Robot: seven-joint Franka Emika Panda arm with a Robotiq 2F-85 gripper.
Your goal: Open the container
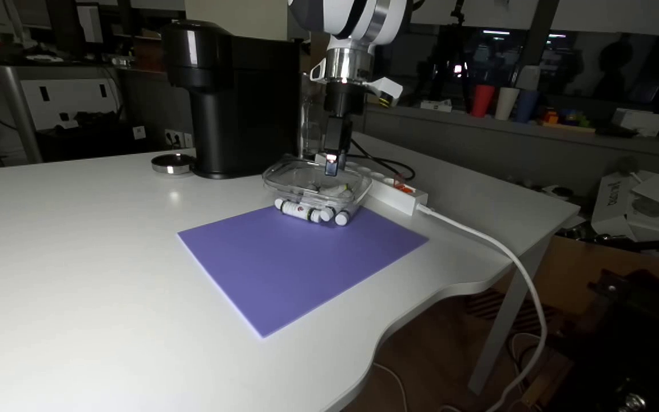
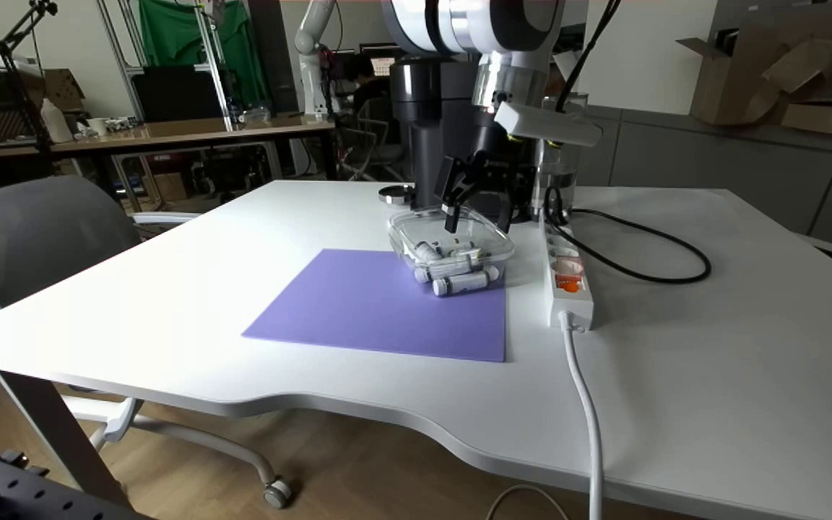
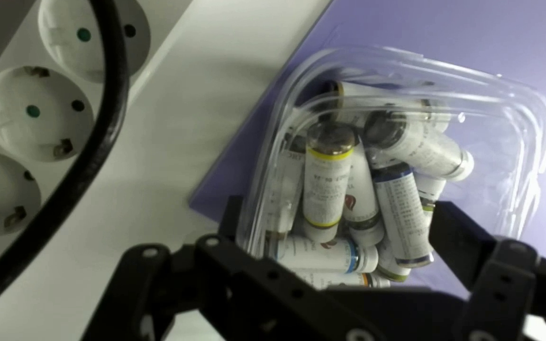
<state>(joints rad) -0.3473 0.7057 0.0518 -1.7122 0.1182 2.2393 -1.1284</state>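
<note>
Your black two-fingered gripper (image 2: 479,218) is spread wide, gripping nothing; closing low could crush the clear rectangular plastic container (image 3: 495,194) and scatter its white-labelled cylindrical bottles (image 3: 327,189).

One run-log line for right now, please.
clear plastic container: on purple mat | opened or not: unclear | labelled vials: inside | claw: open, at container's edge, contact unclear

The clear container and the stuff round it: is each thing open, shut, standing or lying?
Container: open or shut, I can't tell.
Gripper: open.
Vials: lying heaped inside the container.
Purple mat: lying flat.
Coffee machine: standing upright.
Power strip: lying flat.
Black cable: lying in a curve.
</note>
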